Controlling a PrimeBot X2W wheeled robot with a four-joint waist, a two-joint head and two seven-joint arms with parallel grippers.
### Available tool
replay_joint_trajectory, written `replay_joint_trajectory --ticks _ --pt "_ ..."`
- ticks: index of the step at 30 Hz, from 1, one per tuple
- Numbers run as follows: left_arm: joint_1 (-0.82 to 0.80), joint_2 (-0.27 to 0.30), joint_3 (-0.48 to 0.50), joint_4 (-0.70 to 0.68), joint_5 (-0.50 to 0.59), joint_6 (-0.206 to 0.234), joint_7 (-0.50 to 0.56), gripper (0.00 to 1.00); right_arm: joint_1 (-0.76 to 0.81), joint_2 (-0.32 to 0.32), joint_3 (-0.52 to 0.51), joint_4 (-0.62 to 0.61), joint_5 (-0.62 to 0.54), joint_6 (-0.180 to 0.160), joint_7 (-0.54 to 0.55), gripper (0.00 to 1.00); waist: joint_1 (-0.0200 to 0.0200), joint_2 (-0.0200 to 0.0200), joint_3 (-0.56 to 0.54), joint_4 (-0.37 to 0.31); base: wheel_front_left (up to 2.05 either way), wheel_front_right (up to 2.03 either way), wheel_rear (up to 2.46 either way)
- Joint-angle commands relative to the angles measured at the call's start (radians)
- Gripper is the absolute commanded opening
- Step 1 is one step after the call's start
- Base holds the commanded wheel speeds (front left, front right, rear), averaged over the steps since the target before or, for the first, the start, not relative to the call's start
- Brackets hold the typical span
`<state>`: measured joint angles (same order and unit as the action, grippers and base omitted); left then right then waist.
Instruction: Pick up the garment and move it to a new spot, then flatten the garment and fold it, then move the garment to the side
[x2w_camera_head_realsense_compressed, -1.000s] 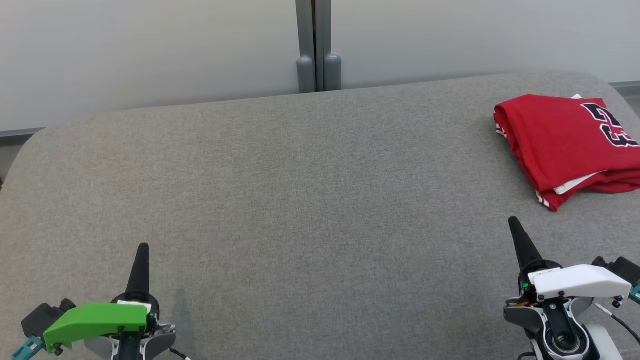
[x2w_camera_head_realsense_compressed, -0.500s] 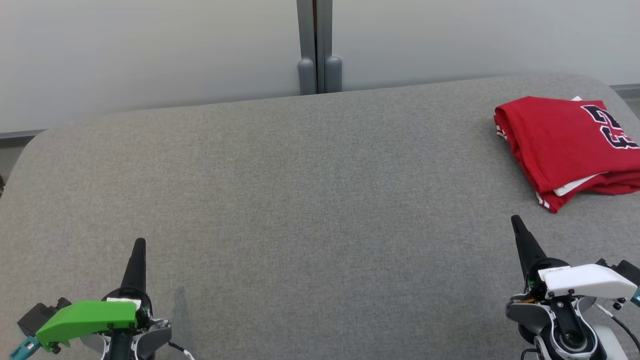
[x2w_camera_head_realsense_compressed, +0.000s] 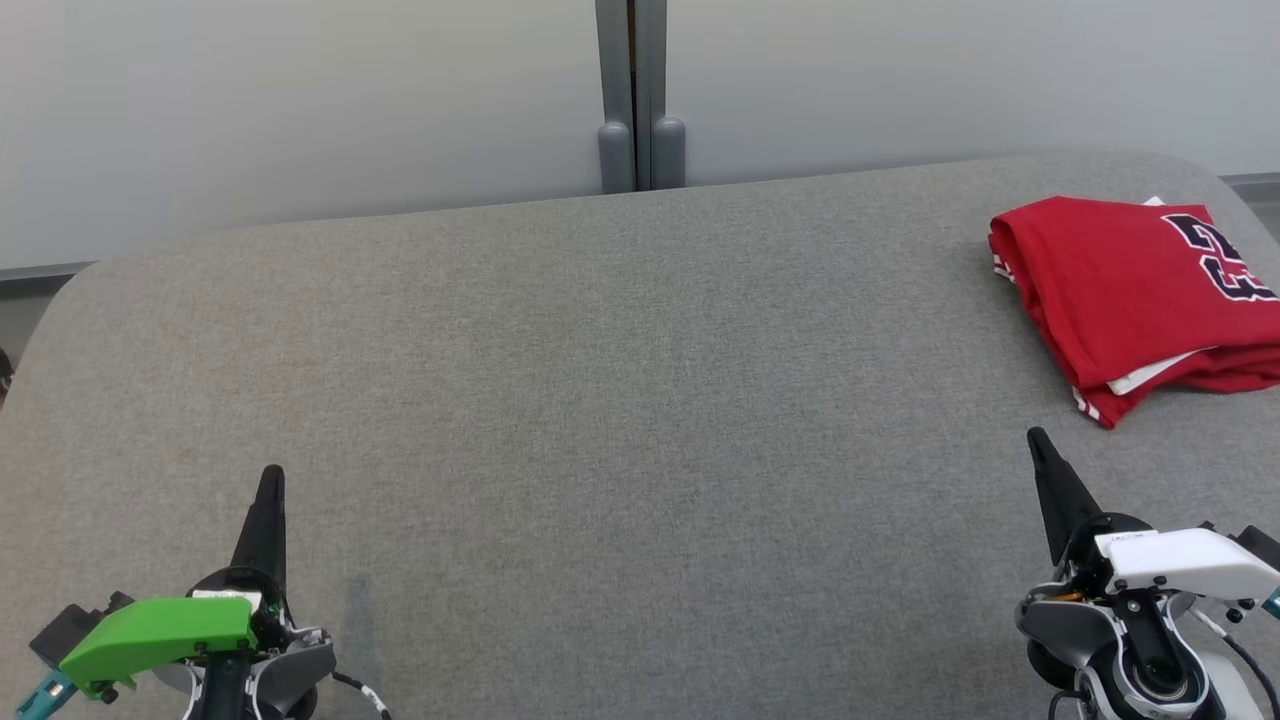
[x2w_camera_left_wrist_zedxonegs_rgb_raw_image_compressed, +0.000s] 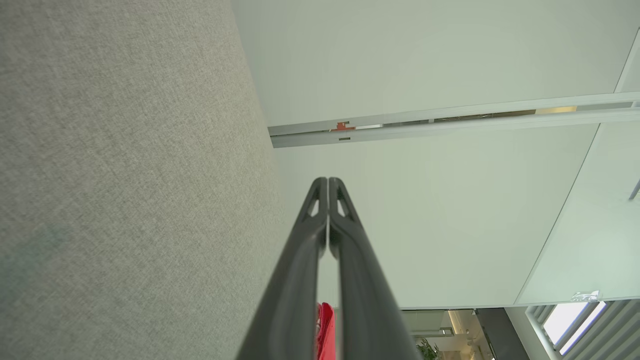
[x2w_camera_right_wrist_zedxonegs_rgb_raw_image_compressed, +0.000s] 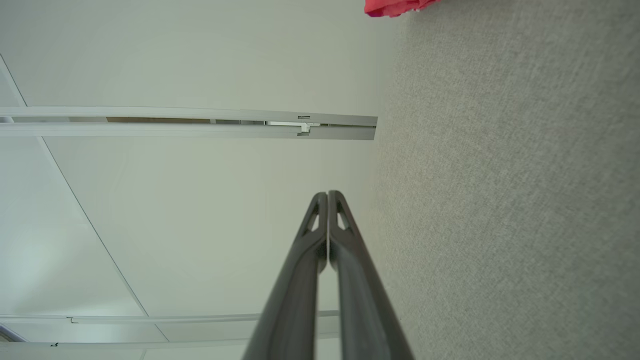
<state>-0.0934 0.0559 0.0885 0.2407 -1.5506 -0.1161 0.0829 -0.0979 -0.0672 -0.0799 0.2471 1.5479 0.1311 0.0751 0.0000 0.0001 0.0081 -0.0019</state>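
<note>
- Two end effectors sit low at the near edge of the grey, fabric-covered table (x2w_camera_head_realsense_compressed: 600, 400) with rounded corners. The left end effector (x2w_camera_head_realsense_compressed: 270, 482), under a green cover, is at the near left, and the right end effector (x2w_camera_head_realsense_compressed: 1036, 442), under a white cover, is at the near right.
- Both have their long dark fingers pressed together into a single point. The wrist views show the tips meeting with no gap and nothing caught between them, so each is closed and empty.
- Neither touches any cloth. They do not rest on the table but hang clear above it.
- The red fabric garment (x2w_camera_head_realsense_compressed: 1120, 290), a jersey with dark numerals and white trim, lies at the far right of the table. It is folded into a compact stack and runs off the right edge of the head view.
- It lies well apart from the left end effector and nearer the right one, though not touching it.
- Judging by the neat fold and its place at the side, the last step looks done.
- The next move seems to call for little beyond keeping both arms clear. If any tidying is wanted, the right end effector would need to open and reach far and right to the near corner, where a white layer pokes out.
</note>
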Motion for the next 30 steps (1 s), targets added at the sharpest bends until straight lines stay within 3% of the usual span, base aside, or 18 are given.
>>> replay_joint_trajectory --ticks 1,11,30 --pt "-0.014 0.006 0.006 0.002 -0.017 -0.009 0.006 0.00 -0.013 0.000 -0.004 -0.007 0.023 -0.001 0.006 0.00 0.0000 -0.0001 -0.001 0.000 0.00 0.00 0.00" --pt "-0.022 0.006 0.018 0.005 -0.075 -0.019 0.024 0.00 -0.013 0.002 -0.016 -0.006 0.086 0.000 0.024 0.00 0.0000 -0.0001 -0.005 0.002 0.00 0.00 0.00" --pt "-0.020 0.002 0.021 0.006 -0.070 -0.019 0.029 0.00 -0.011 0.004 -0.020 -0.005 0.078 0.000 0.029 0.00 0.0000 -0.0001 -0.005 0.002 0.00 0.00 0.00"
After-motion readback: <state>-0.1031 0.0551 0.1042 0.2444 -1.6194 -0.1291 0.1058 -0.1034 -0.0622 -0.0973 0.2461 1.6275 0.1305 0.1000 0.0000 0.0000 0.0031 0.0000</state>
